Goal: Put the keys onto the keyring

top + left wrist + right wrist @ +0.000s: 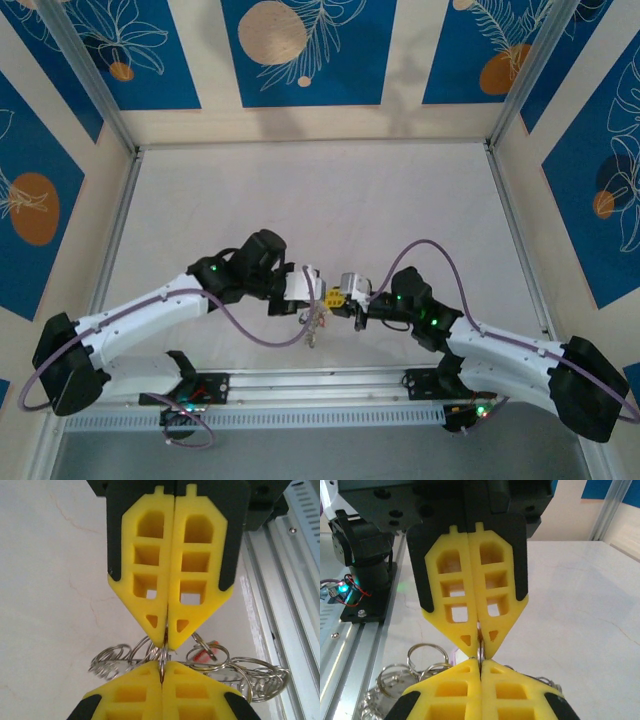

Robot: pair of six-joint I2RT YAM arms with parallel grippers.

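Meeting tip to tip over the surface (50, 605), the left hand (166, 639) is pinching shut on the keyring (260, 680) and the right hand is opening, crowding each other. Its silvery loops and red tag (202, 655) are hanging over the table.

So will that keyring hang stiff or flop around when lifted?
Probably floppy: the keyring is a loose bunch of small silvery loops hanging at the left gripper. Likely light, since a fingertip pinch holds it. Smooth wire may slip.

Top camera is looking down from behind; wrist cameras are facing each other closely, sharing the yellow plastic fingers (150, 542).
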